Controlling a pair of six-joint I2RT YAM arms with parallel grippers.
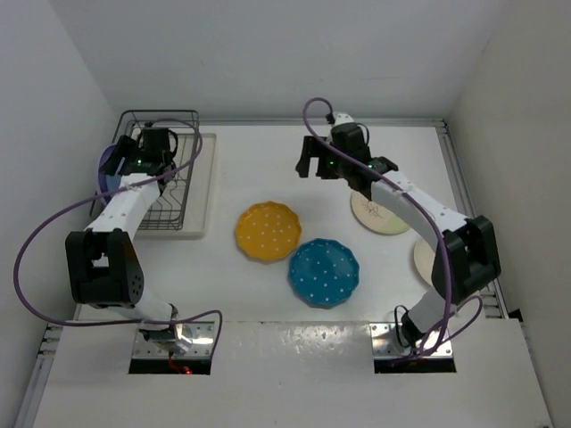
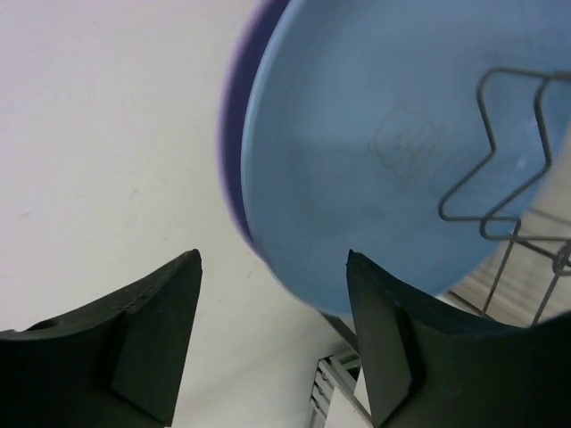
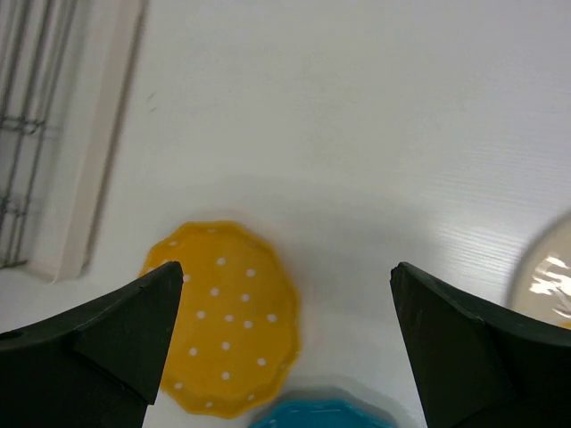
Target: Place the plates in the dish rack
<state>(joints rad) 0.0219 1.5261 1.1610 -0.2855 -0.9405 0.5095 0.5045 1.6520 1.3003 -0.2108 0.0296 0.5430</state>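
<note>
Left hand (image 2: 272, 267) gapes at light blue plate (image 2: 375, 134) in dish rack (image 1: 183, 201); right hand (image 3: 287, 267), likewise apart, hovers near yellow plate (image 3: 227, 321).

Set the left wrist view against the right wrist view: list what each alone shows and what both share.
Left wrist only: the light blue plate with the lavender plate behind it. Right wrist only: the yellow plate, teal plate, cream plate and cream tray. Both: dish rack wires, and an open gripper: left gripper, right gripper.

Yellow dotted plate (image 3: 228, 318) (teal plate (image 3: 323, 415) just beside) on table; nothing between open pincer (image 3: 285, 343) fingers.
</note>
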